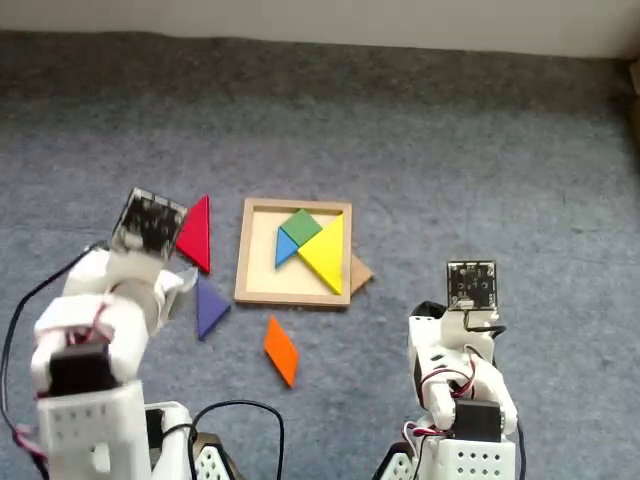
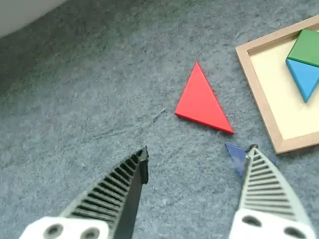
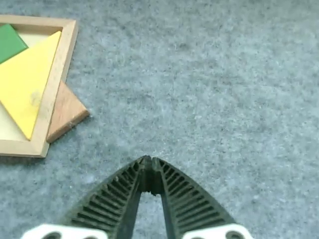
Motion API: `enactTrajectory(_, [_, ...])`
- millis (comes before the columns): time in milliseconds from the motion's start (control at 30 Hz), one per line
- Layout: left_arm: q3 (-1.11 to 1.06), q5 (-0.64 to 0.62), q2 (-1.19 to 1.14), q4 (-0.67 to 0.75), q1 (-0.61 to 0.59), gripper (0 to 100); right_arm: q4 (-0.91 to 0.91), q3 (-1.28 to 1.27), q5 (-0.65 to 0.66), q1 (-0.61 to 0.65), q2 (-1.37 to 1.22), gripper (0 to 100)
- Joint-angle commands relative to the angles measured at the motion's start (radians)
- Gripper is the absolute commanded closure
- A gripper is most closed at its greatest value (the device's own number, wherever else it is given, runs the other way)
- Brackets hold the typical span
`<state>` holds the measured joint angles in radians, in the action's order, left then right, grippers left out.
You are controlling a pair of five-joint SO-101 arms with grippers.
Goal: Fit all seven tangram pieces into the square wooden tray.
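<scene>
The square wooden tray (image 1: 293,293) holds a green square (image 1: 300,226), a blue triangle (image 1: 285,247) and a yellow triangle (image 1: 325,255). A red triangle (image 1: 195,234) lies on the carpet left of the tray, with a purple triangle (image 1: 210,307) and an orange parallelogram (image 1: 281,349) nearer the arms. A tan wooden piece (image 3: 65,114) pokes out at the tray's right edge (image 3: 55,84). My left gripper (image 2: 199,151) hangs open above the carpet, short of the red triangle (image 2: 202,102), one fingertip over the purple triangle (image 2: 235,153). My right gripper (image 3: 151,162) is shut over bare carpet, right of the tray.
Grey carpet covers the table, with open room behind the tray and to its right. A pale wall edge (image 1: 320,20) runs along the far side. Both arm bases stand at the near edge, the left arm (image 1: 100,320) and the right arm (image 1: 455,370).
</scene>
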<state>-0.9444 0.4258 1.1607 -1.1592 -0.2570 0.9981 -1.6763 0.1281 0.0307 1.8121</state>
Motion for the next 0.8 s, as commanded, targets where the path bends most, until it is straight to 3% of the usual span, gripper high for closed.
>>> enactTrajectory(0, [0.136, 0.008, -0.303, 0.089, -0.004, 69, 0.002, -0.143, -0.002, -0.013, -0.005, 97.4])
enactTrajectory(267, [0.447, 0.005, -0.888, 0.104, -0.004, 69, 0.002, -0.143, -0.002, -0.013, -0.005, 97.4])
enactTrajectory(367, [0.568, -0.066, -1.067, 0.104, -0.008, 69, 0.002, -0.143, -0.002, -0.013, -0.005, 97.4])
enactTrajectory(567, [0.769, -0.164, -1.353, 0.103, -0.004, 61, 0.002, -0.143, -0.002, -0.013, -0.005, 97.4])
enactTrajectory(767, [0.918, -0.17, -1.566, 0.041, 0.005, 62, 0.002, -0.143, -0.002, -0.013, -0.005, 97.4])
